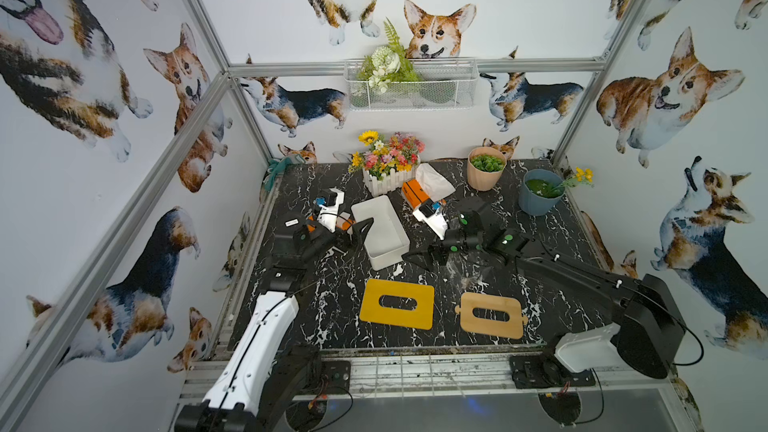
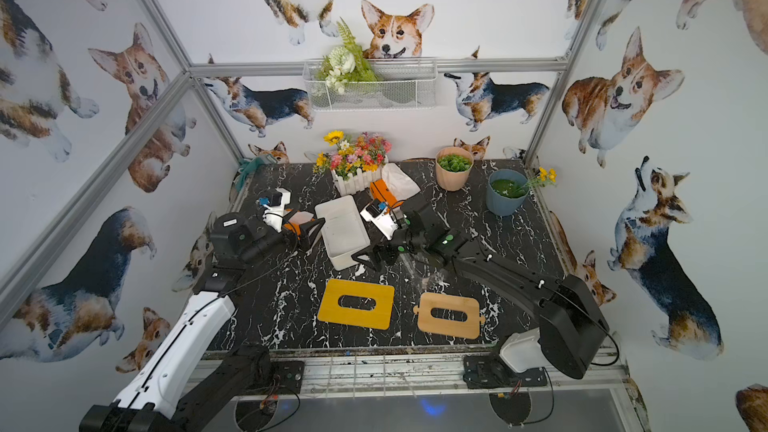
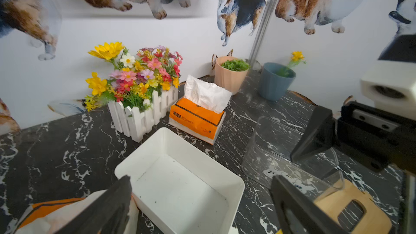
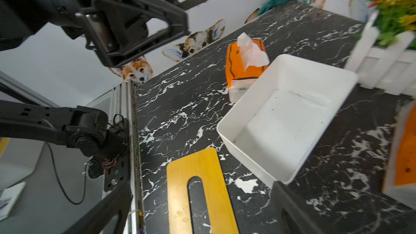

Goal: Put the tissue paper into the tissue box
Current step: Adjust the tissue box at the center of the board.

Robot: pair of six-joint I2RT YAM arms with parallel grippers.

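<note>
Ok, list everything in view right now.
open white plastic box: 1, white, centre
white picket-fence flower planter: 1, white, back
orange tissue packs: 2, orange, beside planter; left of box
clear plastic box: 1, transparent, right of centre
slotted yellow lid: 1, yellow, front
slotted bamboo lid: 1, tan, front right
peach plant pot: 1, peach, back
blue plant pot: 1, blue, back right
wire wall basket: 1, white, back wall
left gripper: 1, black, open
right gripper: 1, black, open

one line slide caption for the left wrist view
Left wrist view: open left gripper facing the empty white tissue box, with an orange tissue pack beside the flower planter behind it.
</note>
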